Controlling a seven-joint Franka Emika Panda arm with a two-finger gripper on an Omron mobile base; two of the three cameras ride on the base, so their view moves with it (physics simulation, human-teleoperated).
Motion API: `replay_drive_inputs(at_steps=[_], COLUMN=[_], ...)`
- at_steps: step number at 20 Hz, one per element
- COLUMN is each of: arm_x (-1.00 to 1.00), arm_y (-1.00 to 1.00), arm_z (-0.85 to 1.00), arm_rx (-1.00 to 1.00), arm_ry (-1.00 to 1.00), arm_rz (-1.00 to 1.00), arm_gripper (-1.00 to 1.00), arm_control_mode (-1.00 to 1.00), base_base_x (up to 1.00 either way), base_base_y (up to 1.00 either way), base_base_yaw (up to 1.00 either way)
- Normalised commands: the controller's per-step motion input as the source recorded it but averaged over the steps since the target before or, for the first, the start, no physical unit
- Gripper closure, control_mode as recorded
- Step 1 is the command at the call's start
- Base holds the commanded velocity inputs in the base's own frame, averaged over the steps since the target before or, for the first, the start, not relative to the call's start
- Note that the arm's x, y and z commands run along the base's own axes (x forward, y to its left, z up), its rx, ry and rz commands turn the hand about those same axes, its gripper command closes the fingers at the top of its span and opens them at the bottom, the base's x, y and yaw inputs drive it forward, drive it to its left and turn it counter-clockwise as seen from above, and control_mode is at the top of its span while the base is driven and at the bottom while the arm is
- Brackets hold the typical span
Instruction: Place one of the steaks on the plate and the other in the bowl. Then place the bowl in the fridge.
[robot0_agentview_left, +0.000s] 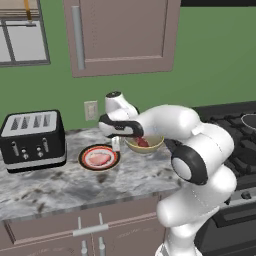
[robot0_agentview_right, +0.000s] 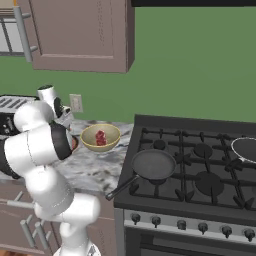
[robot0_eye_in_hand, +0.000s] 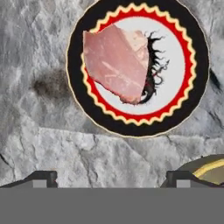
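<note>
The pale pink steak (robot0_eye_in_hand: 116, 61) lies flat on the plate (robot0_eye_in_hand: 135, 127), a round plate with a red zigzag ring on the marble counter. From the left base view the plate (robot0_agentview_left: 85, 156) carries this steak (robot0_agentview_left: 99, 159) beside the toaster. The deeper red steak (robot0_agentview_left: 142, 142) rests inside the tan bowl (robot0_agentview_left: 156, 145), just right of the plate; bowl (robot0_agentview_right: 112, 135) and red steak (robot0_agentview_right: 100, 138) also appear from the right. My gripper (robot0_eye_in_hand: 111, 179) hovers over the counter between plate and bowl, open and empty, its fingertips (robot0_eye_in_hand: 43, 178) spread wide. The bowl's rim (robot0_eye_in_hand: 210, 168) sits beside the right tip. The fridge is out of view.
A black toaster (robot0_agentview_left: 34, 140) stands left of the plate. The stove (robot0_agentview_right: 200, 165) to the right holds a black frying pan (robot0_agentview_right: 152, 164), with a second pan (robot0_agentview_right: 245, 147) at the far right. A wall cabinet (robot0_agentview_left: 122, 35) hangs above. Drawers sit below the counter edge.
</note>
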Motion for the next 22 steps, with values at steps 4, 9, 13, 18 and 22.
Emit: replay_drive_inputs(at_steps=[4,9,13,18,22], arm_x=[-0.5,-0.3,-0.01,0.0,-0.2], arm_y=[-0.99,-0.92,-0.69,-0.59,-0.15], arm_z=[0.07,0.1,0.25,0.45,0.26], arm_rx=[0.02,0.01,0.06,0.11,0.12], arm_ry=[0.0,0.0,0.04,0.05,-0.03], arm_rz=[-0.48,-0.57,-0.76,-0.79,-0.81], arm_gripper=[-1.0,-1.0,-1.0,-1.0,-1.0], arm_control_mode=[-1.0,-1.0,-1.0,-1.0,-1.0], base_base_x=[0.0,0.0,0.0,0.0,0.0], base_base_y=[0.0,0.0,0.0,0.0,0.0], base_base_yaw=[0.0,0.0,0.0,0.0,0.0])
